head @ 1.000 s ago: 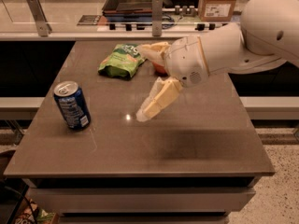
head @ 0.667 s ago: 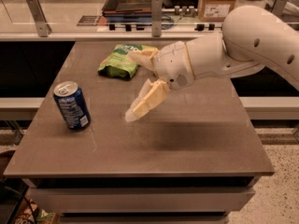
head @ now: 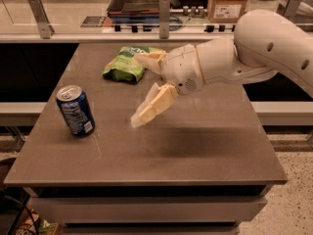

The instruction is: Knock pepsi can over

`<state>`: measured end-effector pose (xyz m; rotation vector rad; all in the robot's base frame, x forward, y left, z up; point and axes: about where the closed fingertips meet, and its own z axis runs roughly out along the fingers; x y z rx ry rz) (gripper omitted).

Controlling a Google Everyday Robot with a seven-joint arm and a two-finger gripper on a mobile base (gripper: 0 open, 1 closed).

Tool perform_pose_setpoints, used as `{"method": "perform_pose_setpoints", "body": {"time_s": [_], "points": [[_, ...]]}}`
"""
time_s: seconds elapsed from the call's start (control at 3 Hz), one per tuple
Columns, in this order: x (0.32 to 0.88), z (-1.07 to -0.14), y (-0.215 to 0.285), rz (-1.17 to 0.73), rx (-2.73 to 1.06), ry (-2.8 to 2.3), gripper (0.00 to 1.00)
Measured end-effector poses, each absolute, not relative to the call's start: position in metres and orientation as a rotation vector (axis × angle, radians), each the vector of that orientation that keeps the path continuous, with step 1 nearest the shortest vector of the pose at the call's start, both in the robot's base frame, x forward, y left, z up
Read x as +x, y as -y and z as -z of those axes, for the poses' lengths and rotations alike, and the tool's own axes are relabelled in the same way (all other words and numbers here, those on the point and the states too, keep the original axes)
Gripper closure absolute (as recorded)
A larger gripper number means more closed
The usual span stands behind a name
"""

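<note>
The pepsi can [head: 76, 110], dark blue with a silver top and a white label panel, stands upright at the left side of the brown table [head: 195, 146]. My gripper [head: 136, 90] hangs above the table's middle, to the right of the can and apart from it. Its cream fingers are spread open and hold nothing. One finger [head: 154, 104] points down and left toward the table. The other reaches over the green snack bag. The white arm [head: 254, 53] comes in from the right.
A green snack bag [head: 126, 65] lies at the table's back, behind the gripper. A counter with a rail, metal brackets [head: 39, 16] and a cardboard box [head: 227, 4] runs behind the table. The floor drops away at the table's right and left edges.
The arm and gripper have moved left across the table, closer to the can. The can and the snack bag have not moved.
</note>
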<state>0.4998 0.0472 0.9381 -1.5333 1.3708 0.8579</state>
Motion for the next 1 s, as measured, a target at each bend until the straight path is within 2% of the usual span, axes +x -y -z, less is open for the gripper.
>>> {"method": "perform_pose_setpoints", "body": {"time_s": [0.33, 1.0], "points": [[0.503, -0.934, -0.066, -0.918, -1.504, -1.338, 0.00], [0.506, -0.933, -0.108, -0.921, -1.427, -1.310, 0.00]]}}
